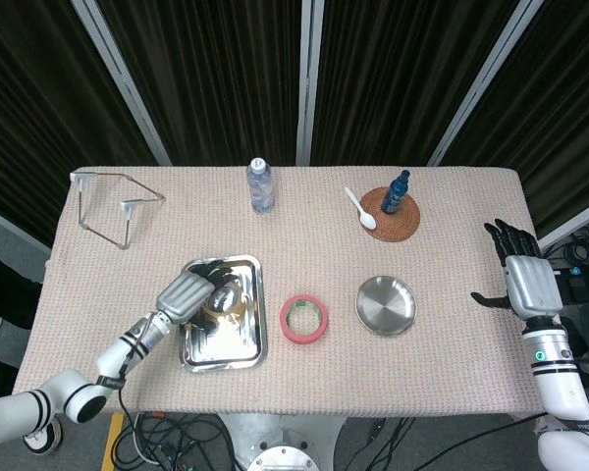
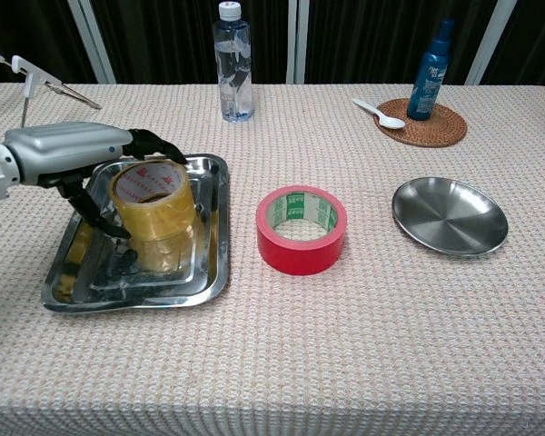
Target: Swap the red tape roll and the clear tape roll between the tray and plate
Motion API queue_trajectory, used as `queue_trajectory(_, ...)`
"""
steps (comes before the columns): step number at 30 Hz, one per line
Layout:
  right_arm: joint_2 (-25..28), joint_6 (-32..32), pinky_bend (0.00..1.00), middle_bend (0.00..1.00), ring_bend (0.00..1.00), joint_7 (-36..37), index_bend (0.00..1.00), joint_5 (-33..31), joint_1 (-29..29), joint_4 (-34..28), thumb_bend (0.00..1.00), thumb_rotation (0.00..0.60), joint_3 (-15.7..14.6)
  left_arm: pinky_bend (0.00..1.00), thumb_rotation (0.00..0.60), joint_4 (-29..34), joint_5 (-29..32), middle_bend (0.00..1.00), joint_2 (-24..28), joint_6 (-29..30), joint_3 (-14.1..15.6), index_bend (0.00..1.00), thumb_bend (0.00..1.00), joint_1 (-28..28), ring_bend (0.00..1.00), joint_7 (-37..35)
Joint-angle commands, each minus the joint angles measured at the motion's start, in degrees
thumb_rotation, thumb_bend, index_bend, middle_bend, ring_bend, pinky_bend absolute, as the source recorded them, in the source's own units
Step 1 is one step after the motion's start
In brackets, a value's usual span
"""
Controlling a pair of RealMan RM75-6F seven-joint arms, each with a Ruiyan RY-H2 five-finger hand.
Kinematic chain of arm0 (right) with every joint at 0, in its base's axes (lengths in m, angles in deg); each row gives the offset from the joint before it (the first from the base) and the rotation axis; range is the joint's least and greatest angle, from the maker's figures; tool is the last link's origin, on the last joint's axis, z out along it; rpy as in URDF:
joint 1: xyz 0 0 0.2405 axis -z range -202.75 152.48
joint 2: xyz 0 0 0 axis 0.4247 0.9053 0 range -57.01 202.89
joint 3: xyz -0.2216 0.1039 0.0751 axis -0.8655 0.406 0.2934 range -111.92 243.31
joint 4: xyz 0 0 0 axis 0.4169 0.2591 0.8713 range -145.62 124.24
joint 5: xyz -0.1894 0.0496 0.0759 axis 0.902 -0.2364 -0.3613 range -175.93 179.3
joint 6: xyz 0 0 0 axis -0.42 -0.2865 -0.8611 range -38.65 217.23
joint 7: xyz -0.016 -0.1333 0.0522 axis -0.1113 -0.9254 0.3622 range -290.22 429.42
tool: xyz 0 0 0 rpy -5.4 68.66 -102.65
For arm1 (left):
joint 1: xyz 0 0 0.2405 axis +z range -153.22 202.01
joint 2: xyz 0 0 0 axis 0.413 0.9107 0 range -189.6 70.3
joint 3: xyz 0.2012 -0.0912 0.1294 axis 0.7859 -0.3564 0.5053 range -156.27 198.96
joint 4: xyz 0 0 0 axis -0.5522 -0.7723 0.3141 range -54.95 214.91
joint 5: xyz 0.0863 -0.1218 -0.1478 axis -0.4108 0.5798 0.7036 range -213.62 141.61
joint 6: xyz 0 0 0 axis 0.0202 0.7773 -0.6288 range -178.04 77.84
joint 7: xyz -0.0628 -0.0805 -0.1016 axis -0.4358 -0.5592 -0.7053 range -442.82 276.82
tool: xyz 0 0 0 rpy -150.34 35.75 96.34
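I'm looking at the table (image 2: pixel 363 345) under its beige woven cloth. Around the red tape roll (image 2: pixel 301 229) are sitting: the tray (image 2: pixel 211 263) to its left, the plate (image 2: pixel 450 215) to its right, a water bottle (image 2: pixel 232 62) behind, a cork coaster (image 2: pixel 425 127) with what seems a white spoon (image 2: pixel 378 113) behind-right, and a wire stand (image 1: pixel 113 204) far behind-left.

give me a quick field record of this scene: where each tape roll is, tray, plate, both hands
clear tape roll: standing in the tray, left-hand fingers around it
red tape roll: on the tablecloth between tray and plate, in neither
tray: left of centre, holds only the clear roll
plate: right of the red roll, nothing in it
left hand: over the tray, fingers reaching around the clear roll's far side, thumb against its side; firm grip cannot be confirmed
right hand: above the table's right edge, fingers apart, holding nothing
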Motion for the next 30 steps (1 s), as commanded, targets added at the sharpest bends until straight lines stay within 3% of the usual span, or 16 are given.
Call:
queue_trajectory(1, -0.1, 0.1, 0.0, 0.0, 0.0, 0.3, 0.0, 0.0, 0.3, 0.3, 0.0, 0.6, 0.1, 0.23, 0.6, -0.2, 0.7, 0.19, -0.3, -0.4, -0.1, 0.22, 0.18, -0.6, 0.07, 1.0)
queue_trajectory(8, 0.0, -0.1, 0.0, 0.0, 0.0, 1.5, 0.0, 0.2, 1.2, 1.2, 0.0, 0.6, 0.7, 0.32, 0.6, 0.5, 0.8, 0.25, -0.6, 0.7, -1.0, 0.29, 0.21, -2.1, 0.16, 2.5)
queue_trajectory(16, 1.1, -2.2, 0.0, 0.0, 0.0, 4.9, 0.0, 0.4, 3.6, 1.6, 0.0, 0.6, 1.6, 0.32, 0.6, 1.1, -0.2, 0.25, -0.8, -1.9, -5.9, 0.28, 0.21, -9.8, 0.17, 4.0)
queue_trajectory(22, 1.5, -3.4, 0.0, 0.0, 0.0, 8.0, 0.0, 0.7, 5.8, 2.6, 0.0, 0.6, 1.7, 0.32, 0.6, -8.8, 1.0, 0.25, -8.5, -7.4, -8.0, 0.28, 0.21, -17.3, 0.16, -0.2)
queue_trajectory(26, 1.9, -3.7, 0.0, 0.0, 0.0, 9.2, 0.0, 1.3, 6.6, 2.9, 0.0, 0.6, 1.8, 0.31, 0.6, -16.6, 0.2, 0.24, -13.6, -8.5, -7.5, 0.27, 0.21, -20.3, 0.16, -4.4)
queue_trajectory(30, 1.9, -3.6, 0.0, 0.0, 0.0, 9.4, 0.0, 2.0, 6.8, 2.9, 0.0, 0.6, 1.8, 0.3, 0.6, -23.9, -0.9, 0.18, -17.1, -8.1, -6.4, 0.19, 0.21, -22.0, 0.13, -8.5)
